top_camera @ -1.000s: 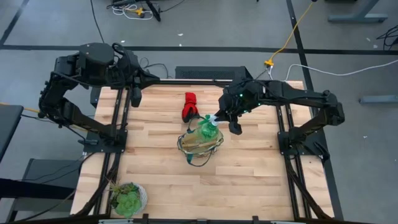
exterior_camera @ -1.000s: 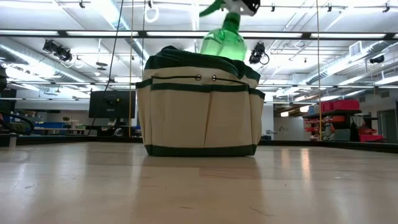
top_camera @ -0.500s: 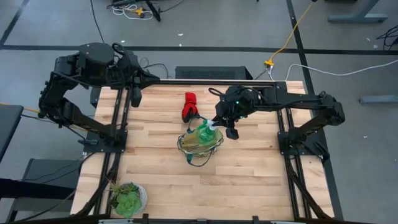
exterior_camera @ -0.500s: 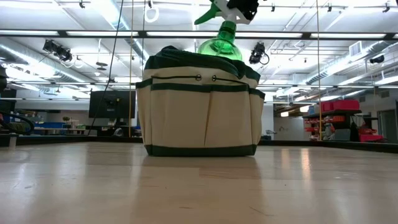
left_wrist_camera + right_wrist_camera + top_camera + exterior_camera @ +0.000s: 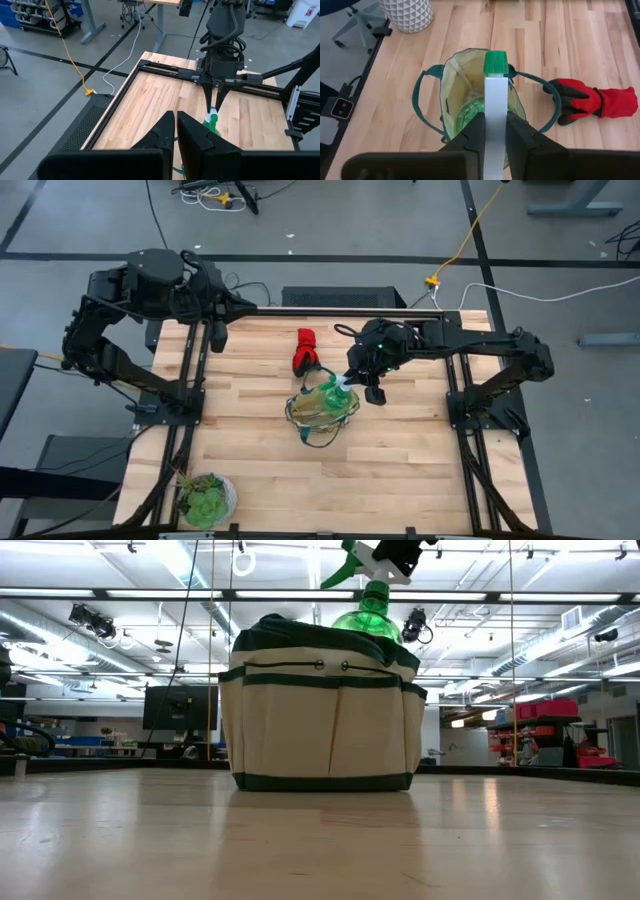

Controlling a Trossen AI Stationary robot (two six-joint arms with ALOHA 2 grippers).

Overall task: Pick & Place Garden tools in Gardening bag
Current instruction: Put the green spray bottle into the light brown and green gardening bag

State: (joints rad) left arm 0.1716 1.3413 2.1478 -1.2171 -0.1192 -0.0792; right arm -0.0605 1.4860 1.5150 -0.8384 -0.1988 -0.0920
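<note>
- The spray bottle (image 5: pixel 492 95) is sitting lower in the gardening bag (image 5: pixel 320 725) than a second ago — only its green shoulder, neck and trigger and white nozzle are showing above the dark green rim in the low view.
- The right gripper (image 5: pixel 492 131) is clamping the white nozzle from both sides, directly over the bag's mouth.
- The left gripper (image 5: pixel 175 131) is waiting, fingers pressed together, by the table's far left corner.
- Counting — one bag, one bottle, one red-and-black glove bundle (image 5: pixel 305 351) lying just beside the bag, one potted plant (image 5: pixel 205 500).
</note>
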